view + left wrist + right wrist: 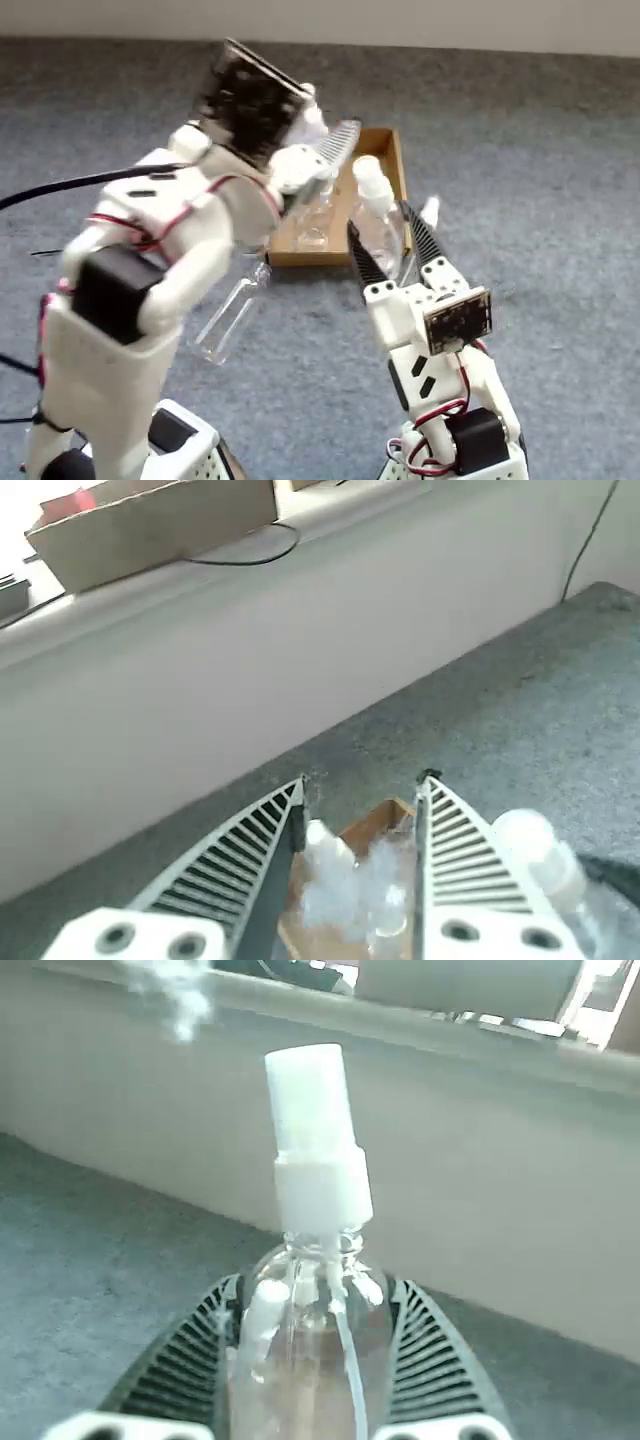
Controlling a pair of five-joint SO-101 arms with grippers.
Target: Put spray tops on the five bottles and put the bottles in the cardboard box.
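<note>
Upright clear bottle (312,1360) with white spray top (315,1150), pinched at its body by the right gripper (315,1288), just in front of the cardboard box (387,145). A second bottle (313,215) stands in the box beneath the spread left gripper (363,790). A third bottle (232,310) lies on the grey carpet (540,200).

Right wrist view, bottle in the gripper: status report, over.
Right gripper shut on bottle, spray top on. Left gripper open above the cardboard box. One topless bottle lying on the carpet, not in the way.
</note>
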